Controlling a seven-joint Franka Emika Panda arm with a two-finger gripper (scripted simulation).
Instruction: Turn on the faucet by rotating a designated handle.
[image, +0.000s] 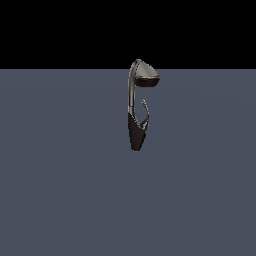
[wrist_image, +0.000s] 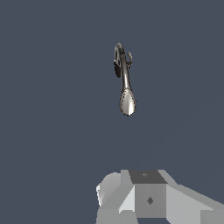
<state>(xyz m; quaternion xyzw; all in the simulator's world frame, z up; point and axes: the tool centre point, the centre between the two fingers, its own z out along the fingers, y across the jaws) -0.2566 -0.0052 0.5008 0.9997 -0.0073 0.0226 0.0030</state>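
A: Exterior view: faucet (image: 137, 107) upright on the grey floor (image: 60, 190), just right of centre by the exterior view's left/right. Black cone base down, hooded head overhanging toward the exterior view's right. Handle (image: 145, 113) sprouting from the base on that same side, tucked under the head, probably so a sideways push can swing it. No arm in shot

B: Wrist view?

A: Looking down on the faucet (wrist_image: 124, 83) from above, head nearest the camera. Handle (wrist_image: 130, 57) just beside the neck, thin, hard to resolve. Gripper (wrist_image: 153, 197) only partly in frame, well apart from the fixture, touching nothing. Fingertips out of shot, so can't tell whether spread or closed. Likely hovering pre-approach
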